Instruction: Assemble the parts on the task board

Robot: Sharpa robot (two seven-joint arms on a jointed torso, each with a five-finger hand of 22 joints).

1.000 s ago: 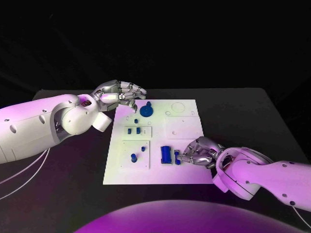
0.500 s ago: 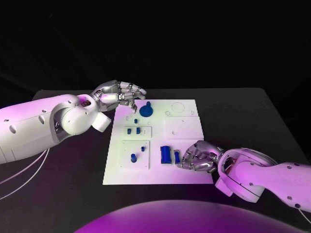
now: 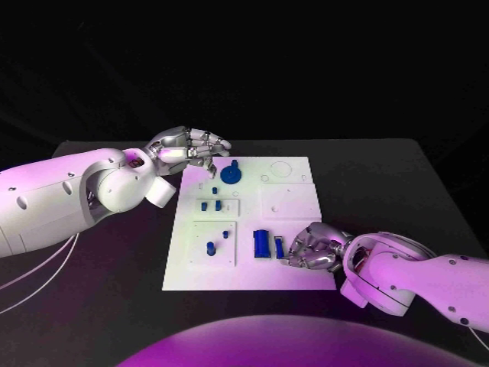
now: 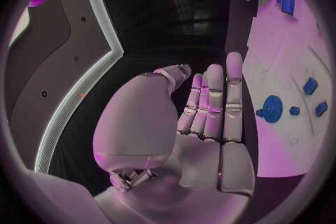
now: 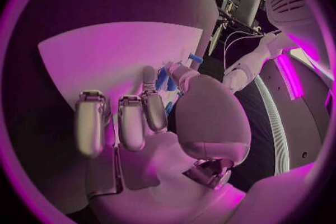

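Head view: the black table (image 3: pixel 399 176) is seen carrying the white task board (image 3: pixel 294 206) at its middle, with darkness all round it. Compared with a second ago, the right hand (image 3: pixel 314 248) is found lower down the board, drawn a little toward the near edge; over the last half second almost nothing more is changed. The left hand (image 3: pixel 189 147) is held exactly where it was, at the board's far left corner, fingers straight and side by side in its own wrist view, nothing gripped.

The right hand's fingers are curled over the board just right of the long blue block (image 3: pixel 260 244) and the slim blue bar (image 3: pixel 277 248). Blue is glimpsed between its thumb and fingers in the right wrist view, but whether a part is pinched or merely touched cannot be told.

The round blue knob (image 3: pixel 230 174) is still standing near the far left corner, two small blue pegs (image 3: pixel 209 206) below it, and two blue pegs (image 3: pixel 211 248) in the near left recess.

The small retreat is judged to be a settling onto the near parts, so a pick or a press there seems to be in hand; most of the assembly is judged still to be done.
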